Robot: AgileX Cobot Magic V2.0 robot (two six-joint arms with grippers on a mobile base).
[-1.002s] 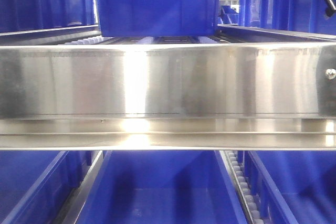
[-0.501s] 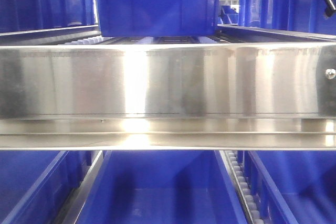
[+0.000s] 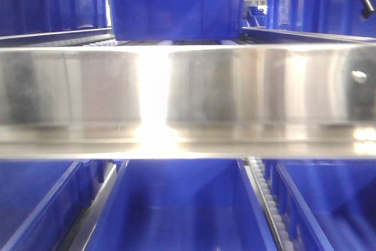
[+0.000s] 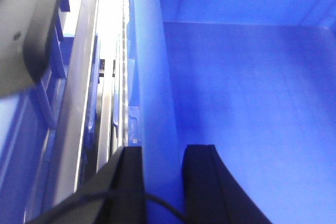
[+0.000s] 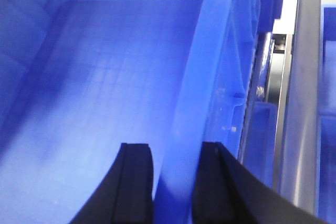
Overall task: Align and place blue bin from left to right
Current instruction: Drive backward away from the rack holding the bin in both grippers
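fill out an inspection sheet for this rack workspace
surface: steel rail across the front view; roller track below it
job's things: blue bin, inside bare
clutter: nothing seen
tools: left tool clamped on the bin's left wall; right tool clamped on its right wall
cables: black cable at the left tool
surroundings: another bin on the shelf above; more blue bins either side

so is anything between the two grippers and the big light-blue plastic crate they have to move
Nothing visible does. The left gripper straddles the left side wall of the large light-blue plastic crate, and the right gripper straddles its right side wall. Each looks closed directly on the plastic, with no other object in between.
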